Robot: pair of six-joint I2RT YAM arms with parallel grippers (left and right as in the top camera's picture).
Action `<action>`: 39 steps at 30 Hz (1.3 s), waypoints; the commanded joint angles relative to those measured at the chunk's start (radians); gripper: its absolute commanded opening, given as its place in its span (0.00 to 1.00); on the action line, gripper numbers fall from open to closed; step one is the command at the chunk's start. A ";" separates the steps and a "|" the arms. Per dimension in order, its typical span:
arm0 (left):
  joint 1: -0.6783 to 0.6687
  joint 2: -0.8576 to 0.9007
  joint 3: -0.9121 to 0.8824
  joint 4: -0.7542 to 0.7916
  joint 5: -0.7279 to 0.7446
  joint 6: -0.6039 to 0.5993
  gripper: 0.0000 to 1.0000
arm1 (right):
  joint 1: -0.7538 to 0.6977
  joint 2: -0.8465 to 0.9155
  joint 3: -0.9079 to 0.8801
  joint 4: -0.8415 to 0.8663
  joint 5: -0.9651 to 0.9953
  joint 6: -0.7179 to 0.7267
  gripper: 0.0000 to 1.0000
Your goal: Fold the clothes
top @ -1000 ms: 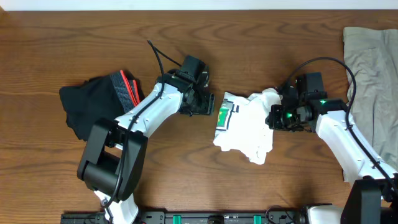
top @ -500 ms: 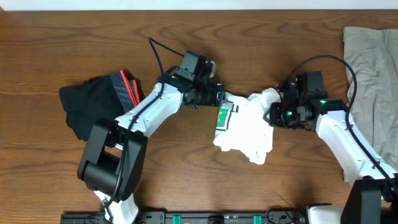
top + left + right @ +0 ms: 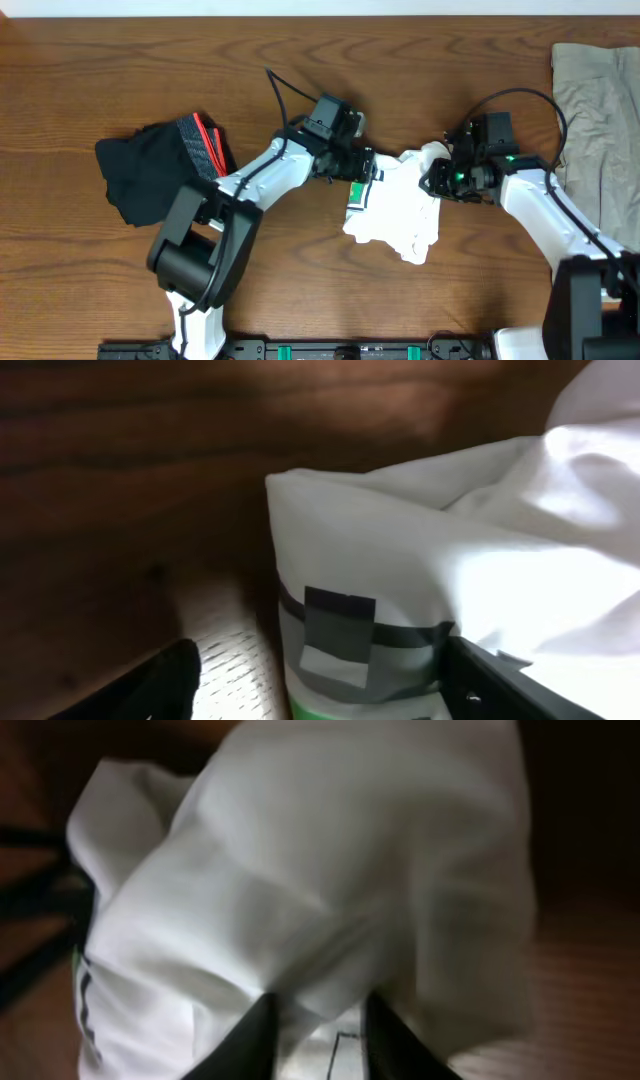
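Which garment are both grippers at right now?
The white T-shirt, crumpled mid-table: left gripper at its left edge, right gripper at its upper right. The black shorts on the left and khaki garment at the right edge lie apart.

The bunched T-shirt [image 3: 395,210] lies near the middle of the table [image 3: 100,60], with the shorts [image 3: 150,170] well apart to its left. A third garment [image 3: 600,110] is spread at the table's right edge and runs out of the overhead view. The left gripper [image 3: 364,169] sits at the T-shirt's far left corner, its spread fingers [image 3: 150,685] on either side of that corner, while the right gripper [image 3: 432,182] meets the far right corner, with cloth between its fingers [image 3: 255,1035].
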 commanded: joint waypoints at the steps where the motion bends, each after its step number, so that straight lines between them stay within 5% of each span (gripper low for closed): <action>1: -0.002 0.013 0.003 -0.009 0.003 0.006 0.77 | -0.002 0.011 0.012 0.042 0.028 0.003 0.05; 12: -0.004 0.013 0.002 -0.028 -0.002 0.026 0.67 | -0.100 0.004 0.012 0.207 -0.042 -0.002 0.01; 22: 0.012 0.013 0.002 -0.030 -0.006 0.029 0.69 | -0.220 0.004 0.014 -0.107 -0.024 -0.079 0.04; 24: 0.021 0.011 0.003 -0.029 -0.004 0.027 0.69 | -0.235 0.004 0.014 -0.147 -0.021 -0.090 0.09; 27: 0.036 -0.009 0.010 -0.019 0.019 0.028 0.77 | -0.245 0.002 0.014 -0.159 -0.089 -0.159 0.31; 30: 0.050 -0.044 0.037 -0.018 0.043 0.028 0.82 | -0.245 -0.008 0.015 -0.154 -0.245 -0.249 0.34; 35: 0.049 -0.076 0.055 -0.010 0.051 0.029 0.87 | -0.243 -0.060 0.015 -0.204 -0.320 -0.257 0.34; 39: 0.051 -0.079 0.055 -0.061 0.051 0.029 0.86 | -0.242 -0.071 0.014 -0.294 -0.045 -0.066 0.23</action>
